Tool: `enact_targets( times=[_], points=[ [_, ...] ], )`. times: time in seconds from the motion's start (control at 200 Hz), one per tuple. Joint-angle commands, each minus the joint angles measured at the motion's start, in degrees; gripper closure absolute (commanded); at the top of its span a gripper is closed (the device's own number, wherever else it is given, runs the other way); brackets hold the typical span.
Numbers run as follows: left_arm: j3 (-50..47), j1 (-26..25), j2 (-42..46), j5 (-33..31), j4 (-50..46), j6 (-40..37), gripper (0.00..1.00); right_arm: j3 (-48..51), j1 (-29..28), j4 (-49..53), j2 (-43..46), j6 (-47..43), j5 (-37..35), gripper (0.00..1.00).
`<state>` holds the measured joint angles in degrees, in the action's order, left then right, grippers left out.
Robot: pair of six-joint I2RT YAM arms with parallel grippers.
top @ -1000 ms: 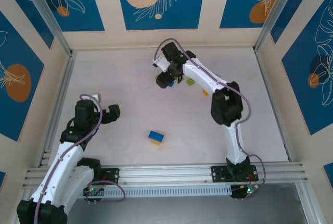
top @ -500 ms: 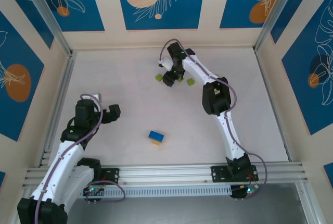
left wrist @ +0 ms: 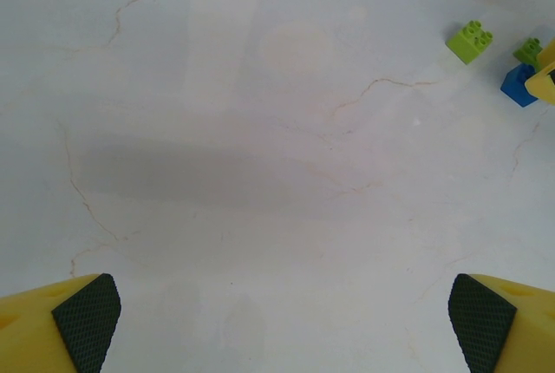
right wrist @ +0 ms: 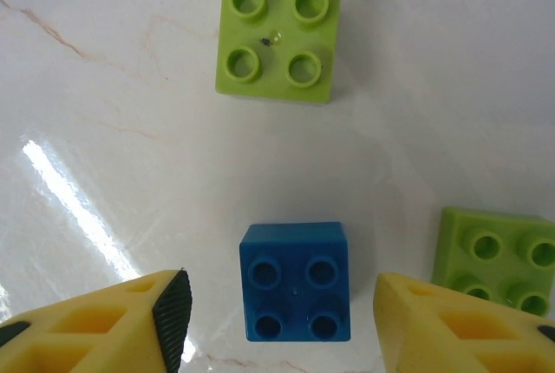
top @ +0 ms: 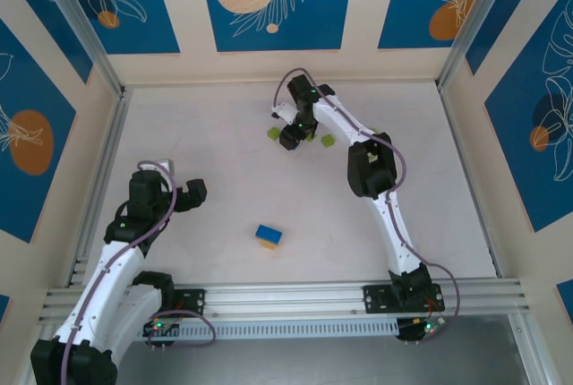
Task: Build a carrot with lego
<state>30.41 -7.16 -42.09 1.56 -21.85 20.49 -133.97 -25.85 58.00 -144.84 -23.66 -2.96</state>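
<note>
Mostly the risk is a bad pinch. My right pincer (right wrist: pixel 279 297) stands apart, one finger on each side of the blue brick (right wrist: pixel 296 280), and I see a gap at both faces. The brick sits off-centre, nearer one finger. That finger would likely meet it first and shove or twist it on the glossy table (right wrist: pixel 104 156) before the other pad (right wrist: pixel 172 310) arrives. A skewed brick could pop out from the tips.

Second risk: a lime brick (right wrist: pixel 499 256) lies just beside that nearer finger, partly hidden behind it. The finger could scrape it or drag it along. I cannot tell how low my tips sit on the blue brick, so a shallow grip is possible too.

Lego look: small square bricks, four studs each, shiny hard plastic with smooth sides. The blue one lies flat, studs up, roughly square to my jaws. The other lime (right wrist: pixel 277 37) lies studs up further out, well clear.

From above, this cluster is at the far middle of the table. A stack (top: pixel 268 236), apparently blue on orange, lies alone at the near middle, well apart from it. My left pincer (top: pixel 183 195) hangs at near left, jaws wide apart, holding nothing.
</note>
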Motion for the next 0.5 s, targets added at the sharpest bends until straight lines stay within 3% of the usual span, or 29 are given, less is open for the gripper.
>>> enact_targets(
  times=[0.0,0.12,0.495],
  points=[
    [-0.5,1.2,0.1,1.5,1.2,-0.8,0.0,0.2,0.1,1.6,-1.5,-0.5,1.7,0.4],
    [-0.5,1.3,0.1,1.7,1.3,-0.8,0.0,-0.1,0.1,2.0,-2.4,-0.4,1.8,0.42],
    [-0.5,1.5,-0.1,1.9,1.4,-0.8,0.0,0.6,0.2,1.9,-2.2,0.0,2.7,0.6]
  ],
)
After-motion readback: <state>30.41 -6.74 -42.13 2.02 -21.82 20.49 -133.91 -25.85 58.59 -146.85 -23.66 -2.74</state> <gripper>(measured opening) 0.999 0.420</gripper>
